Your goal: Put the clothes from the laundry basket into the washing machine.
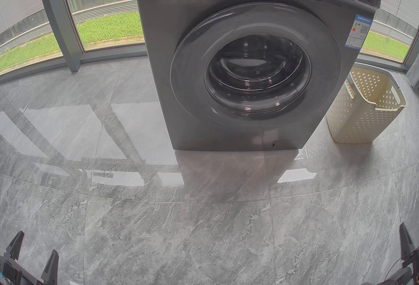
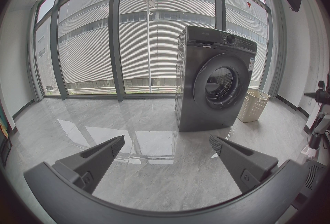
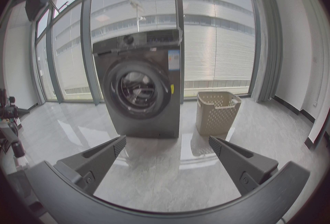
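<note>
The grey front-loading washing machine (image 1: 257,67) stands straight ahead on the floor, its round glass door (image 1: 257,72) shut. What lies behind the glass is unclear. A cream perforated laundry basket (image 1: 366,107) stands on the floor against the machine's right side, and the part of its inside that shows is bare. My left gripper (image 2: 165,139) hangs open and holds nothing, low at the near left and far short of the machine. My right gripper (image 3: 166,140) is likewise open and holds nothing at the near right, facing the machine (image 3: 141,87) and the basket (image 3: 216,111).
A broad stretch of glossy grey tiled floor (image 1: 174,220) lies between me and the machine. Tall windows with dark frames (image 1: 56,6) curve behind and to the left of it. A wall closes the space to the right of the basket.
</note>
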Available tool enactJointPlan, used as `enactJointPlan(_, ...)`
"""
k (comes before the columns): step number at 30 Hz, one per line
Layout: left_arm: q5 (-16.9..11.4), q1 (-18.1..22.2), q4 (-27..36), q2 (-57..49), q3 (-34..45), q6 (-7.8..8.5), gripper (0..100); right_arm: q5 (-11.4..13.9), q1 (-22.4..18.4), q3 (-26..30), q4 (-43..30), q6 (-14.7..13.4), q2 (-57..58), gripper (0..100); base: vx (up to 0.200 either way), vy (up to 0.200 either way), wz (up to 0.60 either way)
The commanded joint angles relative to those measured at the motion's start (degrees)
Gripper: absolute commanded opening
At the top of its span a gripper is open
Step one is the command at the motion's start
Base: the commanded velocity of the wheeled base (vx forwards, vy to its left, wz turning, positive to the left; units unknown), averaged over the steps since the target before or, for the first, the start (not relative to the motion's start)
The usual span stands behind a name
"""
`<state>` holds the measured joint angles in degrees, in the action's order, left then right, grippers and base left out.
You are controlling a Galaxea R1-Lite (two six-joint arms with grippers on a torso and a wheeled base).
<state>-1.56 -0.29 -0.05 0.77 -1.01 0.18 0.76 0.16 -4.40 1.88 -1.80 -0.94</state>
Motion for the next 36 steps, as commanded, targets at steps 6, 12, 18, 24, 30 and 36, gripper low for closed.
enactJointPlan(6, 0.0, 0.0, 0.0, -0.5, 1.0, 0.17, 100, 9.4, 2.8, -13.0, 5.7, -2.6, -31.8, 100, 0.000, -0.200, 0.00)
enactJointPlan(12, -0.1, 0.0, 0.0, -0.5, 1.0, 0.17, 100, 11.2, 17.9, -18.3, 26.7, -7.2, -63.2, 100, 0.000, -0.100, 0.00)
enactJointPlan(18, 0.0, 0.1, 0.0, -0.5, 1.0, 0.26, 100, 5.5, 27.4, -23.9, 32.0, -13.9, -77.6, 100, 0.000, 0.000, 0.00)
enactJointPlan(24, 0.1, 0.1, 0.0, -0.5, 1.0, 0.26, 100, 4.7, 30.6, -26.5, 32.7, -14.3, -80.5, 100, 0.000, -0.100, 0.00)
enactJointPlan(30, 0.1, 0.0, 0.0, -0.5, 1.0, 0.26, 100, 3.9, 31.1, -29.9, 32.8, -14.5, -83.3, 100, 0.000, -0.100, 0.00)
enactJointPlan(36, 0.1, 0.0, -0.1, -0.5, 1.0, 0.26, 100, 3.9, 31.4, -35.4, 32.9, -14.9, -87.4, 100, 0.100, 0.000, 0.00)
